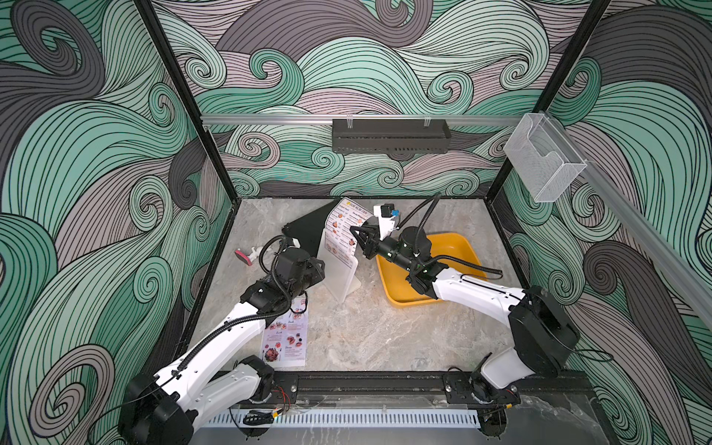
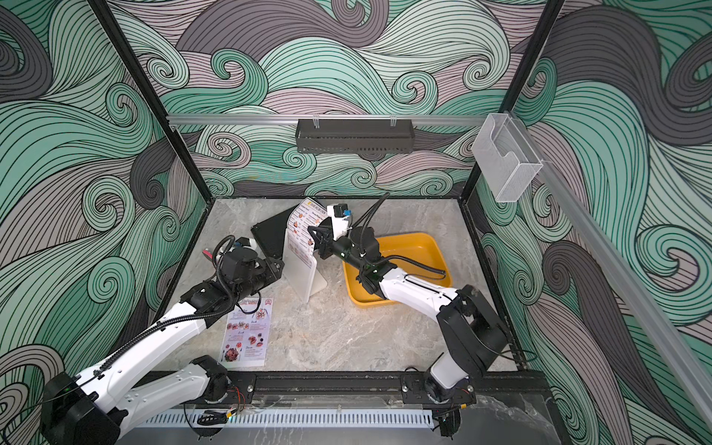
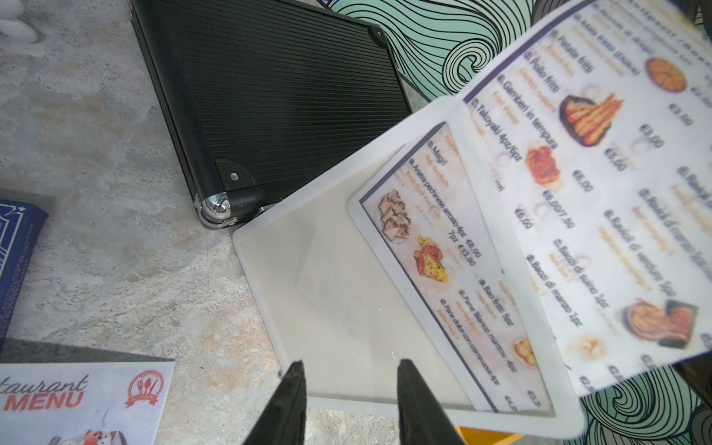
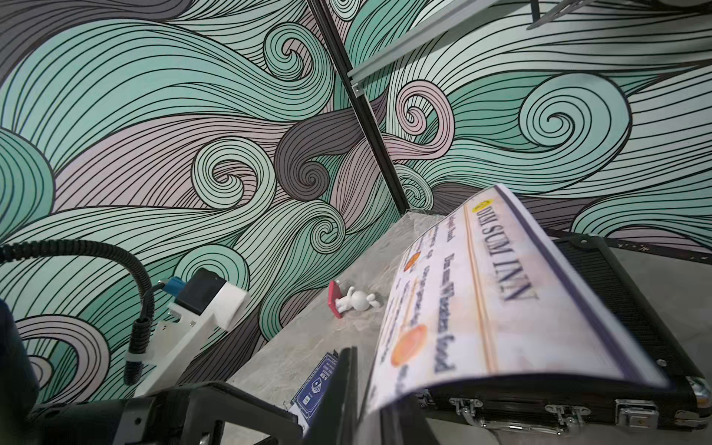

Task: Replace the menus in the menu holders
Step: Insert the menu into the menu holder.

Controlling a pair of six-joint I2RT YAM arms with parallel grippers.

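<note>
The translucent white menu holder (image 1: 345, 279) (image 2: 305, 274) stands upright at mid-table. The "Dim Sum Inn" menu (image 1: 344, 222) (image 3: 597, 192) (image 4: 501, 308) sits partly inside it, its upper half sticking out and bending over. My right gripper (image 1: 354, 233) (image 4: 371, 389) is shut on that sheet's side edge above the holder. My left gripper (image 1: 318, 266) (image 3: 352, 370) is open, and its fingertips overlap the holder's (image 3: 327, 289) near edge. The pinkish "Special Menu" (image 1: 287, 337) (image 2: 248, 331) (image 3: 77, 400) lies flat on the table, partly under my left arm.
A black briefcase (image 1: 308, 227) (image 3: 269, 96) lies just behind the holder. A yellow tray (image 1: 458, 246) lies under my right arm. A small white figurine with a red piece (image 1: 246, 256) (image 4: 354, 300) and a blue card (image 3: 15, 262) lie at the left. A clear box (image 1: 543, 158) hangs on the right wall.
</note>
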